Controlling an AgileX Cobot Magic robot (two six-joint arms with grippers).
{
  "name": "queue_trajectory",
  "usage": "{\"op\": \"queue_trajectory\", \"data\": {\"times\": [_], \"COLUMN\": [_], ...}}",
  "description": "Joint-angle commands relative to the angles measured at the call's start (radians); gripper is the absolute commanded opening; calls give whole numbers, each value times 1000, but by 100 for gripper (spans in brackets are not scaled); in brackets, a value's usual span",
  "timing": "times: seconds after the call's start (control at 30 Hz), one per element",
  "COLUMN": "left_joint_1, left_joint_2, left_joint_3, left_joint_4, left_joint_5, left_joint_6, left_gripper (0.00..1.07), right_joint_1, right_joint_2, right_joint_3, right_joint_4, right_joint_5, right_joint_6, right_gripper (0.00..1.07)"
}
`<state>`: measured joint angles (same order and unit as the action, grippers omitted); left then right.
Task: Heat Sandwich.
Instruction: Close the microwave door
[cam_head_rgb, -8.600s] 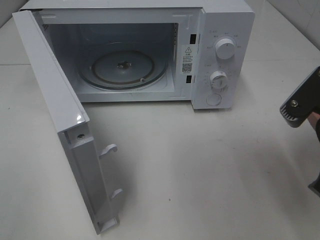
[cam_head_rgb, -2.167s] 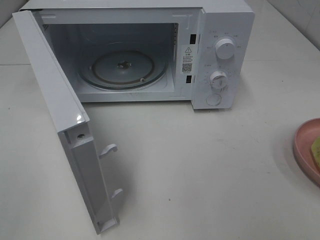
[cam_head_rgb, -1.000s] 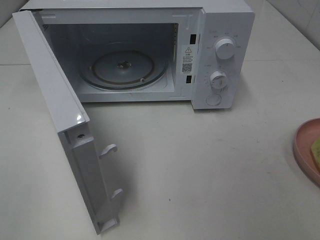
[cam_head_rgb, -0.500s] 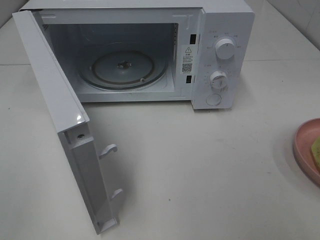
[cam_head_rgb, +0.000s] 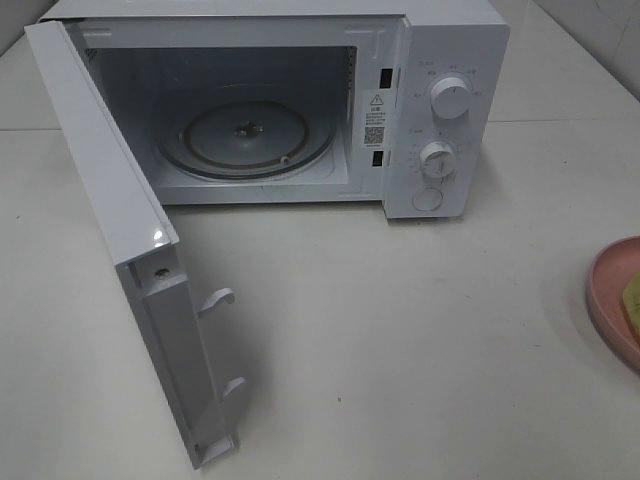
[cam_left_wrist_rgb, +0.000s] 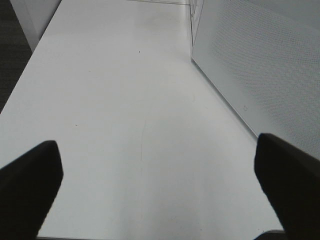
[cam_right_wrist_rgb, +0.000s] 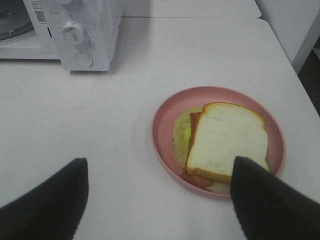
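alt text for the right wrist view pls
A sandwich of white bread with yellow-green filling lies on a round pink plate on a white table. The open right gripper hovers above it, and a white microwave stands beyond.

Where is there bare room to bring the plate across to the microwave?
The widest bare patch is the tabletop between the open door, the microwave front and the pink plate holding the sandwich. The glass turntable inside is bare too. It is tightest by the door's latch hooks.
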<state>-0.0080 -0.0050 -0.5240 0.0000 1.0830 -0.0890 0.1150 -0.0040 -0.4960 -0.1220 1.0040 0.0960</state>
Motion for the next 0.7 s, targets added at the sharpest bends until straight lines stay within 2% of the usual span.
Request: {"op": "queue_trajectory", "data": {"times": [0.03,0.17,0.37,0.5,0.6,0.63,0.7], "left_joint_1": [3,3,3,3,3,3,3], "left_joint_2": [-16,20,110,203,288,288,356], "left_joint_3": [1,-36,-39,-39,-38,-38,-38], "left_joint_4": [-7,-8,-7,-9,-9,-9,-9], "left_joint_5": [-17,-82,-140,-200,-271,-271,-321], "left_joint_6": [-9,-14,-11,-11,-11,-11,-11], "left_gripper": [100,100,99,93,80,80,64], "right_joint_1": [-8,-8,-8,-8,-8,-8,-8], "right_joint_2": [-28,-28,-28,-28,-28,-28,-28], "right_joint_3": [1,1,1,1,1,1,1], "right_joint_4": [1,1,1,1,1,1,1], "right_joint_5": [-7,-7,-7,-7,-7,-7,-7], "right_joint_6": [-11,-11,-11,-11,-11,-11,-11], "right_gripper": [75,75,75,75,75,75,75]}}
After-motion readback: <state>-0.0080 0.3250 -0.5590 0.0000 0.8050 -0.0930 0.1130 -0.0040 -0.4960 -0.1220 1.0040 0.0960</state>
